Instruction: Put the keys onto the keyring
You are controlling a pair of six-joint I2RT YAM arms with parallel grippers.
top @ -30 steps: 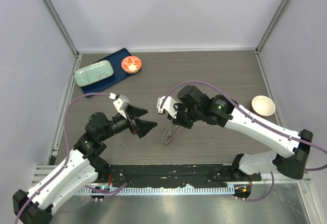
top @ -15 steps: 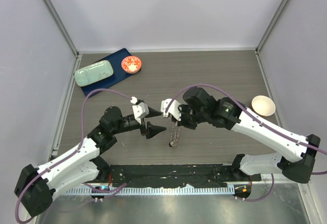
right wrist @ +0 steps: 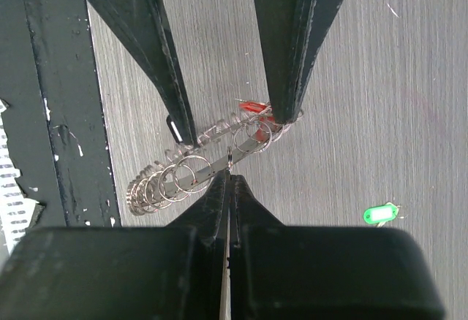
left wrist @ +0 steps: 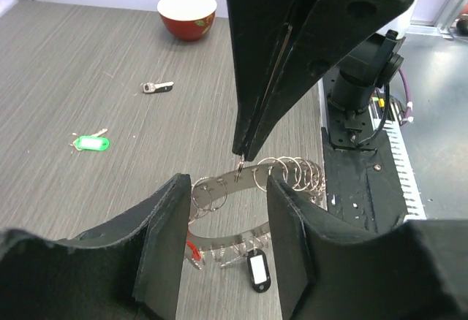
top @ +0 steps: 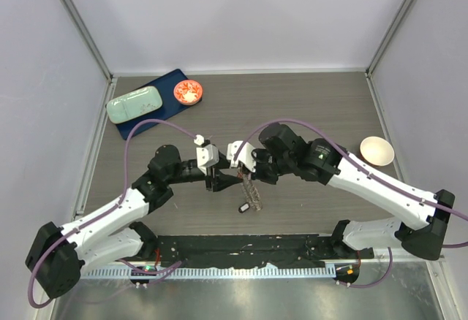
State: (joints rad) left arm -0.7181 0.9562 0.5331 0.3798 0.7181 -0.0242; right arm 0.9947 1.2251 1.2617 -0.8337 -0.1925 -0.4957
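My right gripper [right wrist: 229, 174] is shut on a small loop of the keyring [right wrist: 191, 168] and holds it hanging above the table; it also shows in the top view [top: 247, 176]. The keyring [left wrist: 281, 175] is a grey band fringed with small rings, with a black tag [left wrist: 258, 270] and a red tag [left wrist: 191, 253] at its lower side. My left gripper [left wrist: 227, 188] is open, with one finger on each side of the ring; it also shows in the top view [top: 221, 180]. The green-tagged key [left wrist: 91, 142] lies on the table beyond the ring and shows in the right wrist view [right wrist: 380, 213].
A small black-headed key [left wrist: 157, 86] lies farther out. A bowl [top: 376, 150], red outside and white inside, stands at the right. A blue tray [top: 164, 79] at the back left holds a green case [top: 134, 104] and a red dish [top: 188, 92]. The black base rail [top: 241, 250] runs along the near edge.
My left arm has reached to the right, bringing its open fingers up to and round the hanging keyring. My right gripper has kept hold of the ring, which has swung slightly.
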